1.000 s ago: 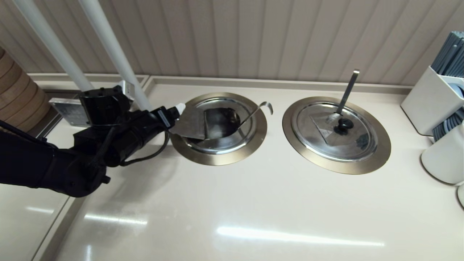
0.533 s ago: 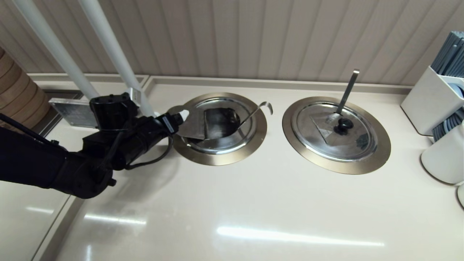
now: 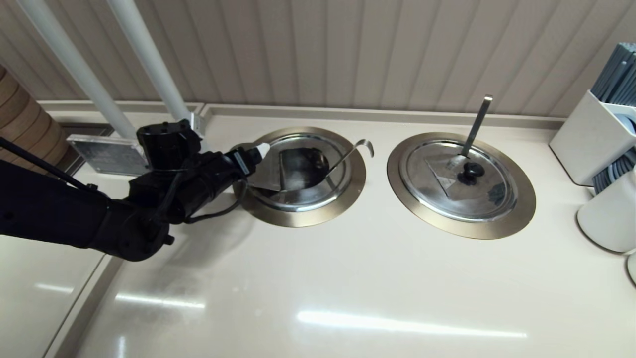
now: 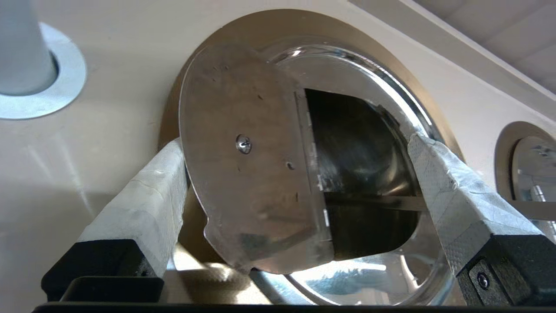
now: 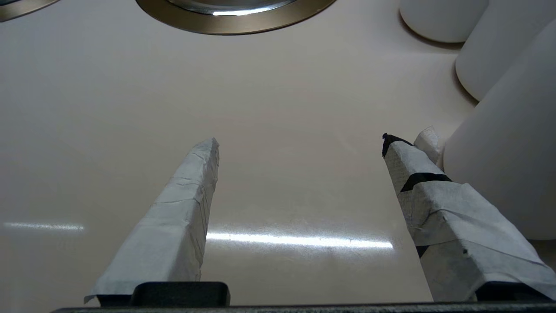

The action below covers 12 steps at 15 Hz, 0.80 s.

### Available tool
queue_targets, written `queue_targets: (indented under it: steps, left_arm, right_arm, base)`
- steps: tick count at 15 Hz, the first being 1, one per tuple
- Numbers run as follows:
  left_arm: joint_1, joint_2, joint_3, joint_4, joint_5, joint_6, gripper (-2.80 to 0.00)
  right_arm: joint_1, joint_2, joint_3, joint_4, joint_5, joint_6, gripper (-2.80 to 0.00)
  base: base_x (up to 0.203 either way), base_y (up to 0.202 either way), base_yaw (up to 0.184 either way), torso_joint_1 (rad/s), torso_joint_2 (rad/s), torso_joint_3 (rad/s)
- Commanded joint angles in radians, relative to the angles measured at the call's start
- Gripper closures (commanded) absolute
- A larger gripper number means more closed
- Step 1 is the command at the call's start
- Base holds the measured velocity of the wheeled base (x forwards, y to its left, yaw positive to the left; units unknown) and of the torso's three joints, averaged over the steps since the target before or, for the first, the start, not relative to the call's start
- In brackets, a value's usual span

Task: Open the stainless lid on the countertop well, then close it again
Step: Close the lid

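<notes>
Stainless lid (image 3: 268,174) hinged half tipped up over countertop well (image 3: 348,194), centre-left of head view. Left claw (image 4: 299,174) spread wide, straddling flap, gripping nothing. Thin, stiff, slick steel; judge edge best hold.

A twin lid (image 3: 459,180) is seen closed on the countertop (image 3: 348,288); white containers (image 3: 603,179) are set to its right.

stainless lid (image 3: 266,171) tilted over countertop well (image 3: 303,214), twin lid (image 3: 459,181) right
</notes>
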Motion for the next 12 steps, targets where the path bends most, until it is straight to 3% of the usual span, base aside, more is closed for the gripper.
queue_targets:
  steps: [1,12]
  left_arm:
    - [-0.017,0.005,-0.019,-0.004,0.001,-0.002,-2.8]
    - [-0.127,0.022,-0.212,0.116,0.012,0.0,-2.8]
  right_arm:
    - [0.0,0.002,0.006,-0.001,0.0,0.0,-2.8]
    - [0.0,0.002,0.008,-0.001,0.0,0.0,-2.8]
  base:
    - [0.0,0.0,0.0,0.0,0.0,0.0]
    - [0.0,0.0,0.0,0.0,0.0,0.0]
